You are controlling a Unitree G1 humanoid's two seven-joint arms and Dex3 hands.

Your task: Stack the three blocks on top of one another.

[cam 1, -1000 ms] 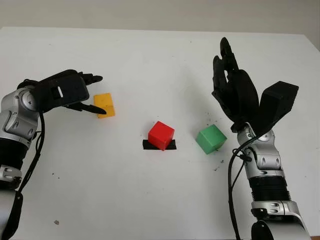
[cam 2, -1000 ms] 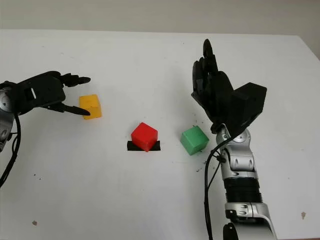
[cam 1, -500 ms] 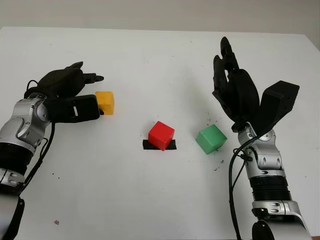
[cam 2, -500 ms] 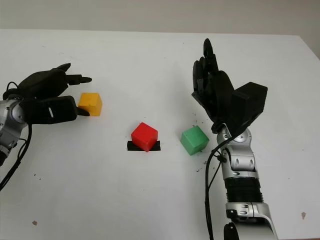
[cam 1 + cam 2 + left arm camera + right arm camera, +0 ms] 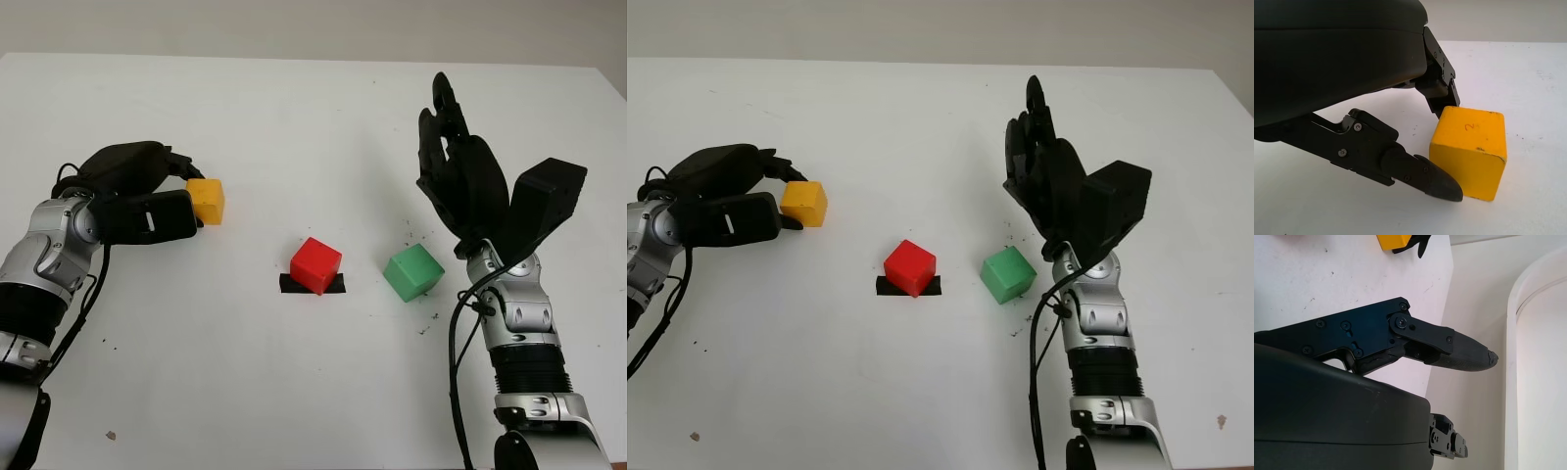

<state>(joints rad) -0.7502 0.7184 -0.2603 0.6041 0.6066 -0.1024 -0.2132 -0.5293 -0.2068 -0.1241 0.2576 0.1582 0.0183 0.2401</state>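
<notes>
Left hand (image 5: 157,196) is closing on the small yellow wooden cube (image 5: 206,201) at the table's left, fingers (image 5: 1420,176) around it. Squeeze squarely, lift straight. Right hand (image 5: 460,186) hangs open above the green cube (image 5: 413,272); the red cube (image 5: 315,264) sits centre.

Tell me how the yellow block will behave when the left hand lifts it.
The yellow block looks rigid with flat faces, so it probably won't roll. Its smooth sides may slip between the left hand's narrow fingertips. It seems light.
</notes>
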